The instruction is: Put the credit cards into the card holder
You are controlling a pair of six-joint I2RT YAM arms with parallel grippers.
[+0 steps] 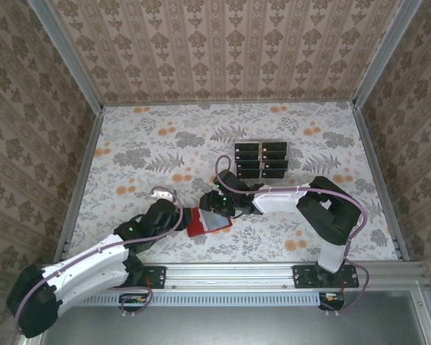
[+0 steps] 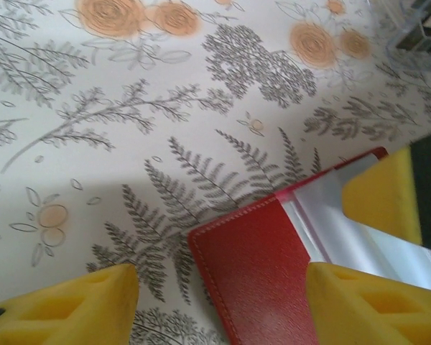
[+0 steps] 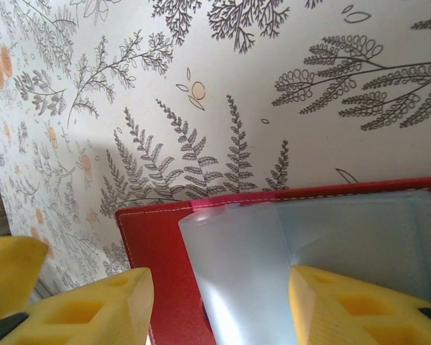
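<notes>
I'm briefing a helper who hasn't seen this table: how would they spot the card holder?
On the floral table, look near the middle of the front edge. The card holder lies open, nearer than the block of dark cards; unlike them it is red, with clear sleeves inside.

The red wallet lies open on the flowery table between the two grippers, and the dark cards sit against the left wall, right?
Not quite: the dark cards sit in rows near the middle of the table, beyond the red wallet, as the top external view shows. The wallet does lie open between the left gripper and right gripper.
</notes>
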